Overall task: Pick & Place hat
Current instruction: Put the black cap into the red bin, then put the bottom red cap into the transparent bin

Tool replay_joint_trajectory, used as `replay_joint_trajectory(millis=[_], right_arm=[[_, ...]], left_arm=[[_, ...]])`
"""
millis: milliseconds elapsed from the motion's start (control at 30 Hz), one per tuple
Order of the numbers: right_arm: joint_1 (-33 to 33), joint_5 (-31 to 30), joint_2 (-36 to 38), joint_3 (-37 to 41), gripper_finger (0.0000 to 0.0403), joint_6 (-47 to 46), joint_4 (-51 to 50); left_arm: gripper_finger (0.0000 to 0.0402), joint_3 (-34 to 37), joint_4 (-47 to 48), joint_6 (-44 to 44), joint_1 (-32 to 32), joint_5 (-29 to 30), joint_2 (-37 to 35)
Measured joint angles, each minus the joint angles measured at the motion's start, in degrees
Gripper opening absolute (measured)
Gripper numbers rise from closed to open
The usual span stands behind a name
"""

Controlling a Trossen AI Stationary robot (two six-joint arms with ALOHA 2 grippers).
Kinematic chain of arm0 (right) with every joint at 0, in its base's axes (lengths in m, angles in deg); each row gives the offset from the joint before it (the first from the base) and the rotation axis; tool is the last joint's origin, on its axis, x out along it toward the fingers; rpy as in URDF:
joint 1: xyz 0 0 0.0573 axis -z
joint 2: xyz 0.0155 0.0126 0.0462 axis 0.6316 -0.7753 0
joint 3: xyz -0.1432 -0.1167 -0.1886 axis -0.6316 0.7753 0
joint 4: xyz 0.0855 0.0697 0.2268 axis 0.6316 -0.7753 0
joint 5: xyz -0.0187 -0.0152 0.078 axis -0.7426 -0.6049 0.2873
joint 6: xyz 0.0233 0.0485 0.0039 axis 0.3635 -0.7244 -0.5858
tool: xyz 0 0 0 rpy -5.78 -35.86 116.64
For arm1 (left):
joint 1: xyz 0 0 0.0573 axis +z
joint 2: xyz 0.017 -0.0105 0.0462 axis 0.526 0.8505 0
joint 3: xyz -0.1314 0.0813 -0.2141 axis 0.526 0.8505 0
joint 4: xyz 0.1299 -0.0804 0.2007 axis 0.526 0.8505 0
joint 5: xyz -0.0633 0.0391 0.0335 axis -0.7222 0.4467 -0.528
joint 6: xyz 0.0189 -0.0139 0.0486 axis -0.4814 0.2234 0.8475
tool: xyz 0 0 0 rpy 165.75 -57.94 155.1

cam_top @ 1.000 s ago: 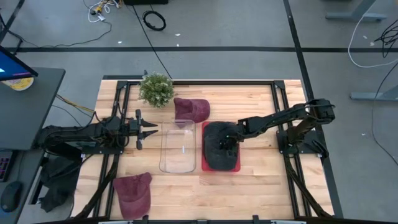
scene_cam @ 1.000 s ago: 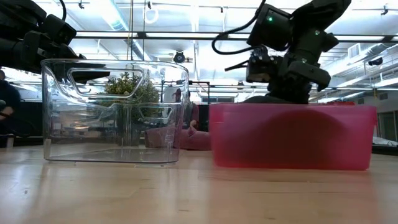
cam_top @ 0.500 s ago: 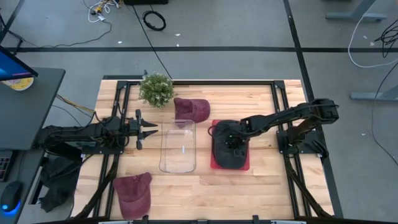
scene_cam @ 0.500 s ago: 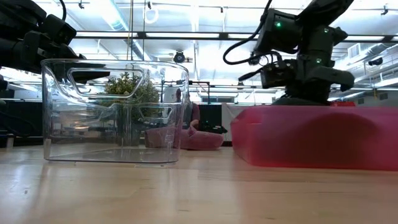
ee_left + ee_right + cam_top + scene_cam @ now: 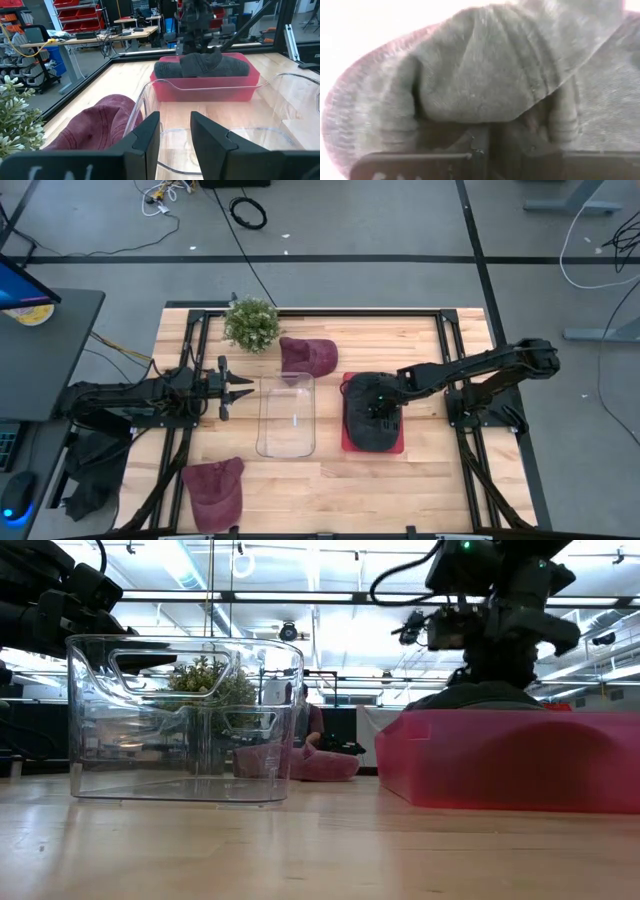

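- Since a second ago the pink bin (image 5: 398,442) with the dark grey hat (image 5: 372,423) in it has slid toward the right of the high view, opening a wider gap beside the clear bin (image 5: 286,415).
- Right gripper (image 5: 378,406) sits over the pink bin at centre-right, its fingers clenched on a fold of the dark grey hat, as the right wrist view shows.
- Left gripper (image 5: 236,389) waits at centre-left, just left of the clear bin, fingers (image 5: 145,140) released and spread.
- Hats, three: the dark grey one in the pink bin, one maroon hat (image 5: 307,356) just above the clear bin, another maroon hat (image 5: 214,490) at the lower left near the tabletop (image 5: 420,345) edge.
- Bins, two: clear and pink, side by side, not touching.
- One small potted plant (image 5: 251,323) stands at the upper left, beside the upper maroon hat.
- Open wood lies along the lower right and upper right of the tabletop.
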Motion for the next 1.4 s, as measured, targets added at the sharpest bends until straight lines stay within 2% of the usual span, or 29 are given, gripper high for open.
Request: replay_joint_trajectory(millis=[533, 867, 1133, 1300, 1400], right_arm=[[0.0, -0.1, 14.6, -0.1, 0.0039, -1.5, 1.6], [0.0, -0.3, 27.0, -0.2, 0.0039, -0.4, 0.8], [-1.3, -7.1, 35.6, -0.2, 0.0039, 2.8, 1.5], [-4.8, -6.6, 40.6, 3.3, 0.0039, 6.3, 7.7], [-6.1, -9.3, 43.6, 5.1, 0.0039, 7.4, 12.1]], left_arm=[[0.0115, 0.0, 0.0, 0.0, 0.0, 0.0, 0.0], [0.0115, 0.0, 0.0, 0.0, 0.0, 0.0, 0.0], [0.0115, 0.0, 0.0, 0.0, 0.0, 0.0, 0.0], [0.0115, 0.0, 0.0, 0.0, 0.0, 0.0, 0.0], [0.0115, 0.0, 0.0, 0.0, 0.0, 0.0, 0.0]])
